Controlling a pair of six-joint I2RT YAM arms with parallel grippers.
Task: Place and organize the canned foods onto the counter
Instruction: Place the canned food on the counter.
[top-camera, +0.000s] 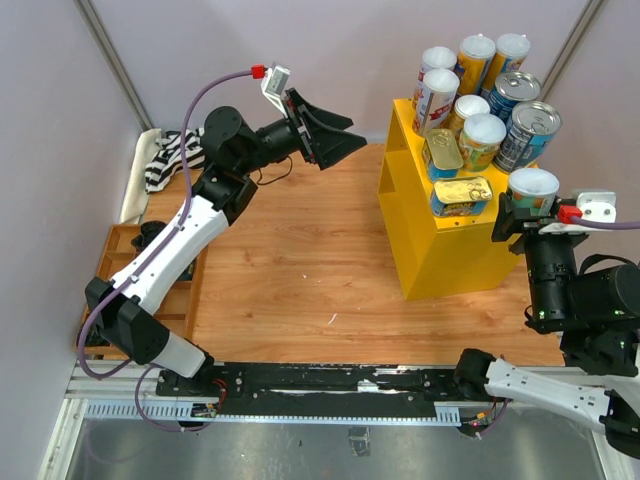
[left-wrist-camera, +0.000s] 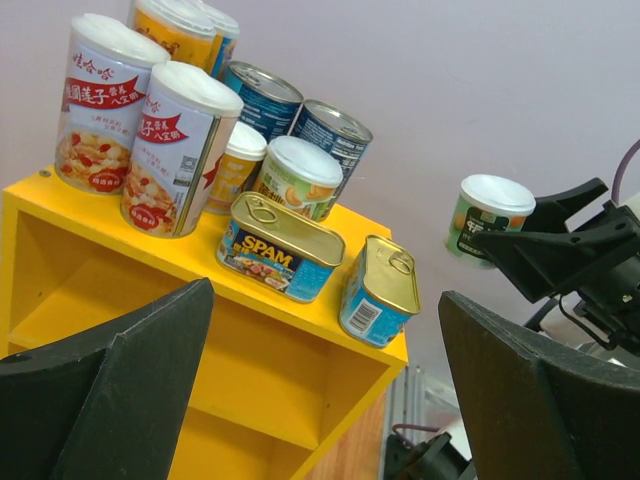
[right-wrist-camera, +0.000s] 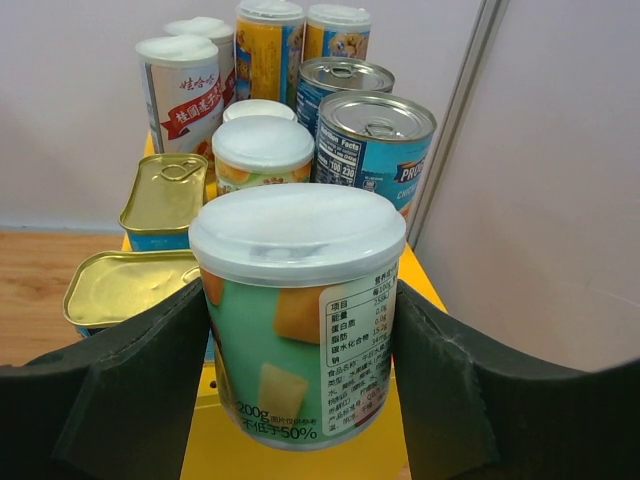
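Just right of the yellow counter (top-camera: 440, 250), right gripper (top-camera: 533, 212) clamps a green, orange-patched, white-lidded can (top-camera: 533, 185); left gripper (top-camera: 345, 135) gapes empty.

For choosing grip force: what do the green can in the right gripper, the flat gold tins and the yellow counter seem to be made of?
Green can: glossy printed label, probably over metal; its white lid looks like matte plastic. Gold tins: shiny metal, pull tabs on top. Yellow counter: rigid panels with smooth paint, perhaps wood.
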